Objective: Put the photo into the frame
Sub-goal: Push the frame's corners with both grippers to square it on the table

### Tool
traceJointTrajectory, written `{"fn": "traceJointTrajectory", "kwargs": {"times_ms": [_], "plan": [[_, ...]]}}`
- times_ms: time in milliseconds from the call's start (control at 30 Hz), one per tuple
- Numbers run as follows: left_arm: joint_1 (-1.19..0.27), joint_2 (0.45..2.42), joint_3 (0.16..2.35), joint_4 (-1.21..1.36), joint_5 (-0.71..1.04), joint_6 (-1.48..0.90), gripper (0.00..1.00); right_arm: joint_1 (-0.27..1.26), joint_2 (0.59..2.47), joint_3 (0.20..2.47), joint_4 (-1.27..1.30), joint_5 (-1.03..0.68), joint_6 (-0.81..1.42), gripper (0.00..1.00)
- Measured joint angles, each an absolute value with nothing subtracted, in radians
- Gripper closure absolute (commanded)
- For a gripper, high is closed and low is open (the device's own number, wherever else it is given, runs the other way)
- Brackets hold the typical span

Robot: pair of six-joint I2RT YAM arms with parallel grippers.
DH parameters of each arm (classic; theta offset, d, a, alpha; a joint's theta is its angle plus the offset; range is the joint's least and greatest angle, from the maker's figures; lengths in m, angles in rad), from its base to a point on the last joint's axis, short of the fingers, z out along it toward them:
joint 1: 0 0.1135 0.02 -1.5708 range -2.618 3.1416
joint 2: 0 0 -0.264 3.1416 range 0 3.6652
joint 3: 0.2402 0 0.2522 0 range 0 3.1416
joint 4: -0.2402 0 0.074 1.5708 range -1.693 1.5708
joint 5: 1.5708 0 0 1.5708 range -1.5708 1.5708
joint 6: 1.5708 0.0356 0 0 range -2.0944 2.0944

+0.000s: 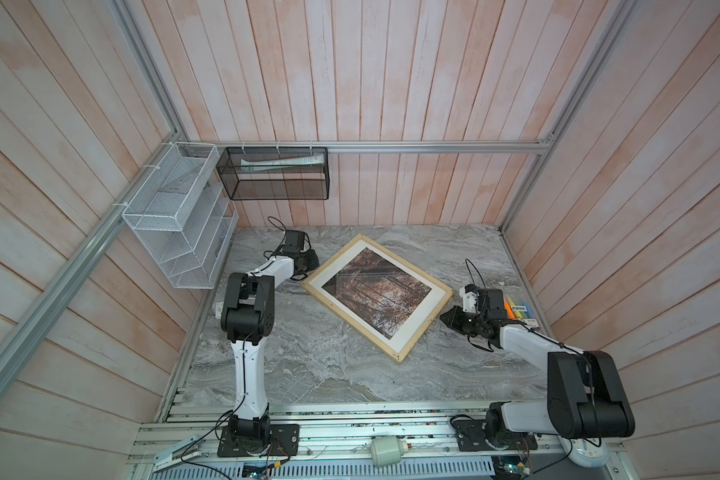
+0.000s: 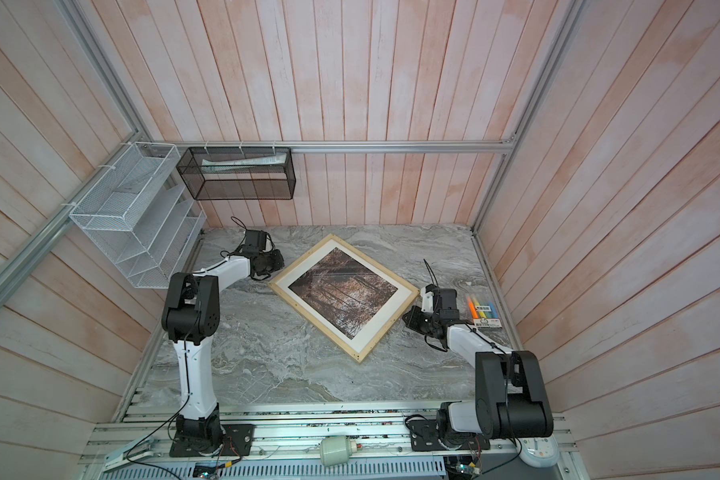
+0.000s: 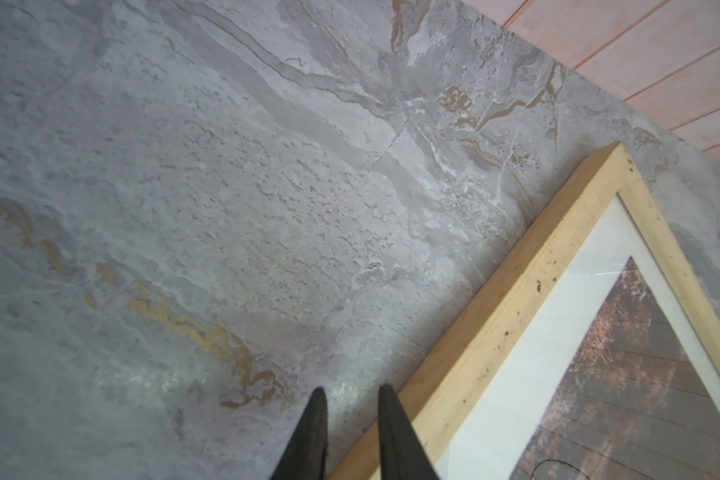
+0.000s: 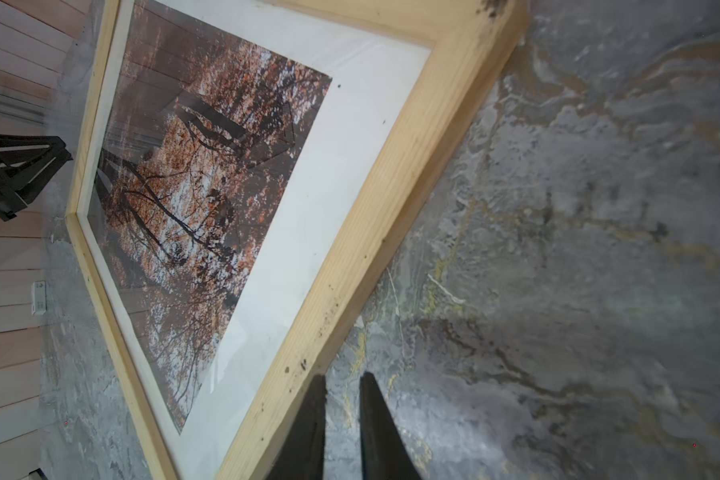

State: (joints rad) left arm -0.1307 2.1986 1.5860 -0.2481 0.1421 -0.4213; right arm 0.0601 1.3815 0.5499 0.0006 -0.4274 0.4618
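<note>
The frame (image 1: pixel 350 324) of pale wood lies flat and turned diagonally on the marble table in both top views. Inside it, under a white mat (image 4: pixel 329 187), sits the photo (image 1: pixel 377 291) of orange-brown autumn trees, face up. My left gripper (image 1: pixel 312 262) rests low at the frame's far-left side, just outside the wooden rail (image 3: pixel 495 291). In the left wrist view the gripper (image 3: pixel 352 390) stands slightly open over bare table. My right gripper (image 1: pixel 444 318) sits beside the frame's right corner. Its jaws (image 4: pixel 344 376) are narrowly open, one finger against the rail (image 4: pixel 391 216), with nothing between them.
A pack of coloured markers (image 1: pixel 518 311) lies by the right wall behind the right gripper. A white wire rack (image 1: pixel 175 216) and a black mesh basket (image 1: pixel 273 174) hang at the back left. A pale cylinder (image 1: pixel 385 451) lies on the front rail.
</note>
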Motion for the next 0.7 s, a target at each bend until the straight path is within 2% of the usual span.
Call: {"fn": "traceJointTrajectory", "kwargs": {"times_ms": [700], "plan": [[-0.132,2.218,1.587,-0.286,0.154,-0.407,0.81,0.057,1.518,0.547,0.098,-0.446,0.471,0.83]]}}
